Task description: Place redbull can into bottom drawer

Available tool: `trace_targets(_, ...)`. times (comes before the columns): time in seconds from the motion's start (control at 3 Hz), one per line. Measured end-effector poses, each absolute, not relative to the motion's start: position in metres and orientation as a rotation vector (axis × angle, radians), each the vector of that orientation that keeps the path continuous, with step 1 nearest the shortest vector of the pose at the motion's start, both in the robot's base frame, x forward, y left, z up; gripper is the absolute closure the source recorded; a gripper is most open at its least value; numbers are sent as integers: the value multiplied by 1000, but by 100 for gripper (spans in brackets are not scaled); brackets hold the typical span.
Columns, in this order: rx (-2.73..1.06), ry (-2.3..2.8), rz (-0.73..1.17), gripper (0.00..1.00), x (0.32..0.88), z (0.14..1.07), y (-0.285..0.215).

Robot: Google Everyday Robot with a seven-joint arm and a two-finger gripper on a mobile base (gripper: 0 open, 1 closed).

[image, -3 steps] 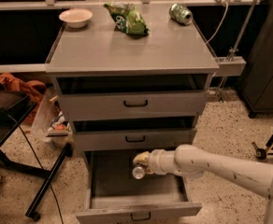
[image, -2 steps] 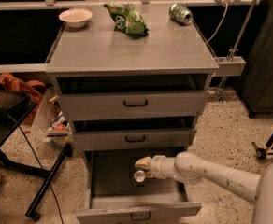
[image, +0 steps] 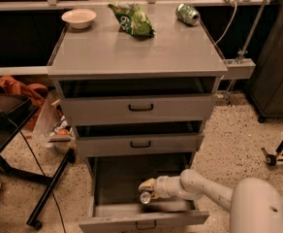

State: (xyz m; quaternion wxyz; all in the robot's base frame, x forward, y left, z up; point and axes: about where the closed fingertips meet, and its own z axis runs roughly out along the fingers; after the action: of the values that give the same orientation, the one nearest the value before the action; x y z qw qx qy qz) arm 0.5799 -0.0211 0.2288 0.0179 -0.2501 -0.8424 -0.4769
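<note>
The redbull can [image: 145, 197] sat low inside the open bottom drawer [image: 113, 178], toward the front and midway across, tilted so its round end faced the camera; whether it touched the drawer floor could not be told. The pincer [image: 149, 191] was closed around the can, its pale fingers [image: 146, 184] pressed to the can's upper side. The white arm [image: 204, 191] reached in from the lower right, crossing the drawer's right wall. Above, the middle drawer [image: 140, 143] and top drawer [image: 140, 108] each stood slightly pulled out, with dark gaps over their fronts. On the cabinet's grey surface [image: 132, 52] lay a white bowl [image: 79, 18] at the back left, a green snack bag [image: 133, 19] near the back middle, and a green can [image: 187, 14] on its side at the back right, all well apart.
</note>
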Motion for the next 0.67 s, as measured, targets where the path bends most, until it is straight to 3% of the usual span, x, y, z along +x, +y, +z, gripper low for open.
trace_targets(0.67, -473, -2641, -1556, 100, 606, 214, -18)
